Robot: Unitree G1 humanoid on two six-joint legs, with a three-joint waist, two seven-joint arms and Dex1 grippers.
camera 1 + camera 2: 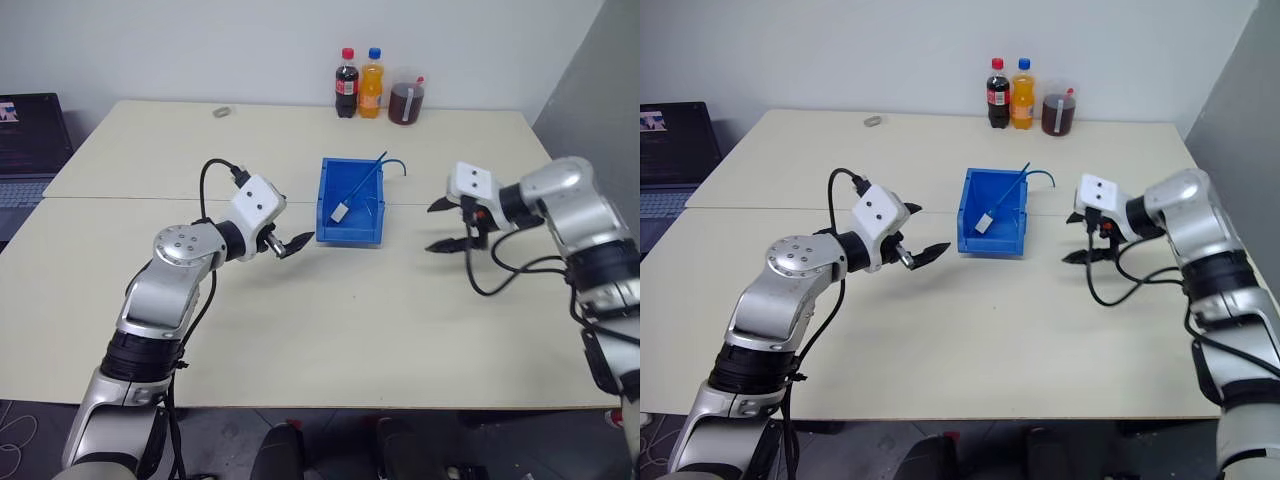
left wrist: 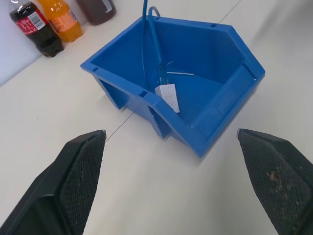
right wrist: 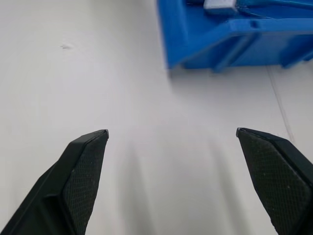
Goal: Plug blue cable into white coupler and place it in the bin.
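Blue cable (image 2: 155, 46), thin and plugged into boxy white coupler (image 2: 167, 94), lies in sloped plastic bin (image 2: 222, 105); both claws spread.

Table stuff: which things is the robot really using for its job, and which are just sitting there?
For the job:
- bright blue plastic bin
- thin light-blue cable, hanging over the bin's wall
- small white boxy coupler on the cable's end, inside the bin

Just lying about:
- dark cola bottle
- orange soda bottle
- clear cup of dark drink
- small grey ring
- laptop
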